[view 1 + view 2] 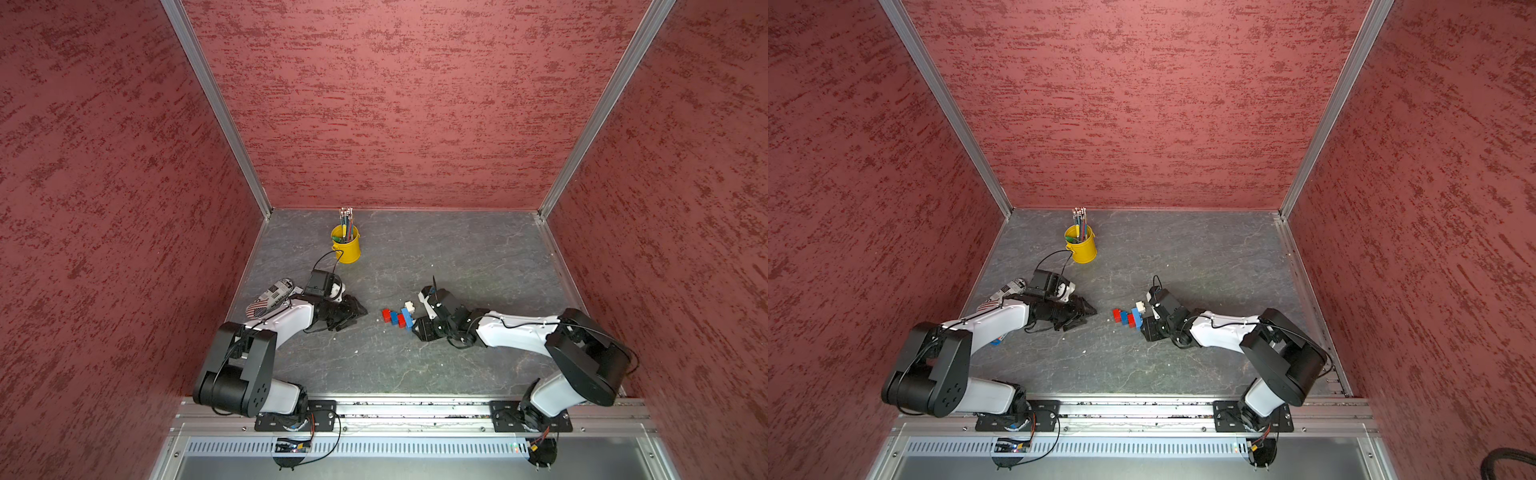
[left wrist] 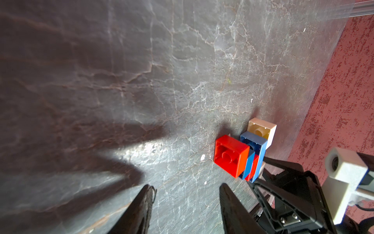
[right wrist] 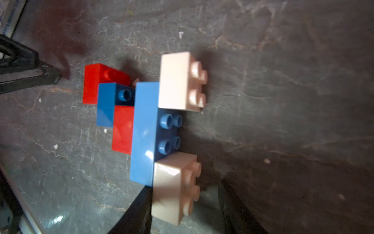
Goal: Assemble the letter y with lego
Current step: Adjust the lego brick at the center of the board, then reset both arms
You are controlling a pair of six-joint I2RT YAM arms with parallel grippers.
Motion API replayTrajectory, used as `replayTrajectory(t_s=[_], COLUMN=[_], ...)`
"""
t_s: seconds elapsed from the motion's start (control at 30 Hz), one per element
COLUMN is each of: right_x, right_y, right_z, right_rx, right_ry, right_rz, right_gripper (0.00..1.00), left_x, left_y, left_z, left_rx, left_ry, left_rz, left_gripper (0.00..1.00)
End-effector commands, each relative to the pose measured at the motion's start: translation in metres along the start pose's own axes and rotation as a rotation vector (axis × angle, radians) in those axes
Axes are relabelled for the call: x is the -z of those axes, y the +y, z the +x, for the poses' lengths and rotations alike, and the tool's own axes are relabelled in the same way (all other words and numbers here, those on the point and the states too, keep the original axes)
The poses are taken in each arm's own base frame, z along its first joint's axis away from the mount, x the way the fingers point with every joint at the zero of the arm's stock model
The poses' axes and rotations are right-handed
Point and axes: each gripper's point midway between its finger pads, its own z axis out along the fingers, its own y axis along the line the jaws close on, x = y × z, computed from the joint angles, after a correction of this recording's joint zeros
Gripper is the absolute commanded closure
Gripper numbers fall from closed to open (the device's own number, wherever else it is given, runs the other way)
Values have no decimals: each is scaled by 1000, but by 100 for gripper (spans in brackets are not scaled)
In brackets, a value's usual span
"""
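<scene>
Right hand, unclenched, straddles one white studded brick of the flat-lying plastic lego letter y, likely to seat it; left hand stands clear, released, empty.

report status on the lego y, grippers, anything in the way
Left gripper open, empty. Right gripper open astride one white arm tip, gap on one side. Letter y lies flat, six bricks together. Pencil bucket far back, out of the way.
</scene>
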Motion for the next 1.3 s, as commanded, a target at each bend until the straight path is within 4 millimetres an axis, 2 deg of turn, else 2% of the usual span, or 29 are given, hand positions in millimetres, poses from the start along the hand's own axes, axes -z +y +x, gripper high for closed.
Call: replayTrajectory(t_s=[0.0, 0.13, 0.33, 0.57, 0.97, 1.03, 1.17, 1.27], right_x=[-1, 0, -6, -4, 22, 33, 61, 79], right_y=[-35, -40, -38, -34, -29, -22, -8, -8], right_z=[0, -17, -31, -34, -32, -43, -78, -105], right_rx=[2, 14, 46, 48, 9, 7, 22, 16], right_ry=[18, -14, -21, -33, -83, -142, -271, -351], right_rz=[145, 166, 165, 148, 114, 88, 66, 68], right_gripper=[46, 45, 45, 45, 45, 43, 36, 26], left_x=[2, 3, 5, 6, 12, 14, 23, 36], left_y=[1, 2, 3, 4, -8, -14, -32, -50], left_z=[3, 4, 6, 8, 1, -1, -10, -21], left_rx=[-8, -1, 3, 9, -16, -26, -66, -100], left_ry=[-5, -9, -14, -17, -41, -50, -82, -133], left_rz=[-4, -3, -6, -10, 3, 12, 29, 45], left_gripper=[45, 45, 45, 45, 45, 45, 42, 33])
